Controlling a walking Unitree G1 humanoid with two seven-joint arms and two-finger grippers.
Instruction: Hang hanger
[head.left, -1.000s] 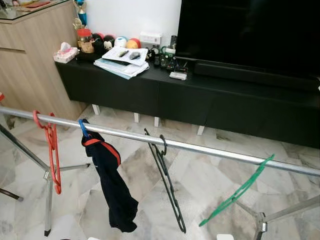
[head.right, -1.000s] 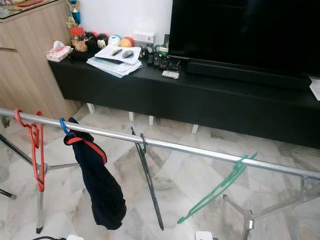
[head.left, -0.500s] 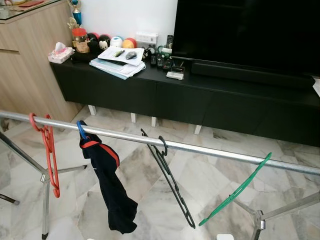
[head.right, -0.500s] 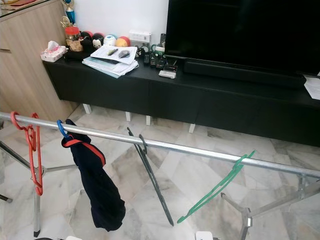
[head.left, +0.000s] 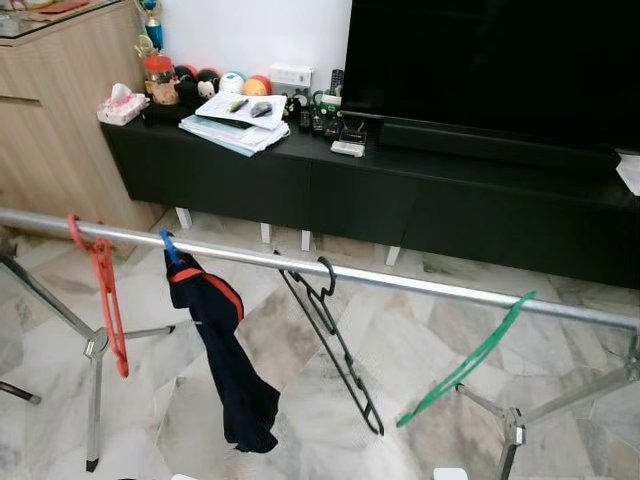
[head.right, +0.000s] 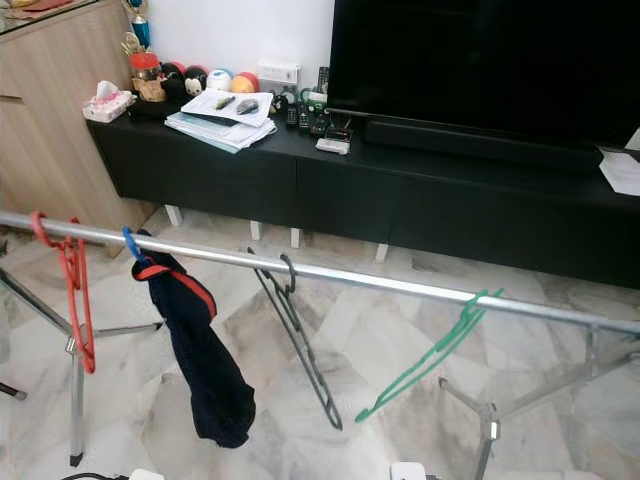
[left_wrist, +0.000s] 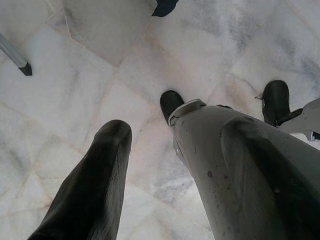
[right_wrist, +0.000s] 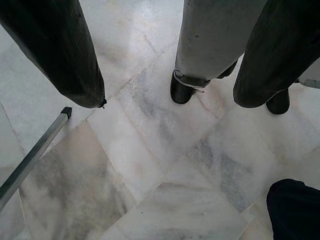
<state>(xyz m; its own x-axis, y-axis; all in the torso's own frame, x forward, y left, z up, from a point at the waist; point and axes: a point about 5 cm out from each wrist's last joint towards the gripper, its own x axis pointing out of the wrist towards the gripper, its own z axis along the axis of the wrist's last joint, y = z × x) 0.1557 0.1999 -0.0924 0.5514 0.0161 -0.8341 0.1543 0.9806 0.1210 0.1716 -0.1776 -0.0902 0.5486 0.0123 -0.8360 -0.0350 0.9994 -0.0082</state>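
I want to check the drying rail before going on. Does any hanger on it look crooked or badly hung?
Yes. The green hanger at the right end of the rail slants steeply instead of hanging straight down, so it looks poorly seated. The black hanger also leans sideways. The red hanger and the dark garment hang normally.

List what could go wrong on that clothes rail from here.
1. The green hanger sits steeply tilted on the rail, so a knock might drop it.
2. The black hanger also hangs skewed and could slide or slip off.
3. The dark garment droops from its blue hanger and may snag a gripper reaching nearby.
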